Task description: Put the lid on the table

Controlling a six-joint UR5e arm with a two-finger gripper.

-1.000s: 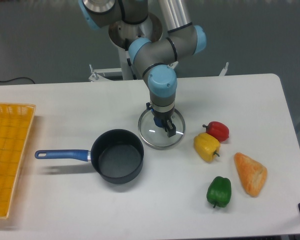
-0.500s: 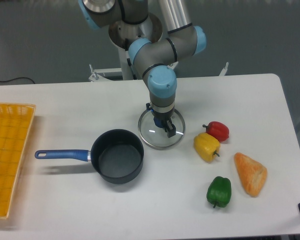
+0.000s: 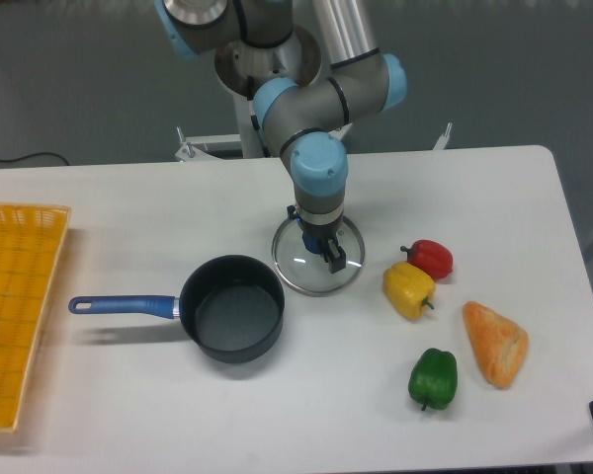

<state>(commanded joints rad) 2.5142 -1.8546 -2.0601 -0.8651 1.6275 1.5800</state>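
The round glass lid with its thin metal rim lies flat on the white table, just right of the saucepan. My gripper points straight down over the lid's centre. Its dark fingers straddle the blue knob, which shows only as a sliver between them. The jaws look closed on the knob. The lid's rim seems to rest on the tabletop.
A dark saucepan with a blue handle stands left of the lid. Red, yellow and green peppers and a bread piece lie to the right. A yellow woven tray sits at the left edge.
The gripper and the lid have shifted together a tiny bit to the left. Everything else stands as before.
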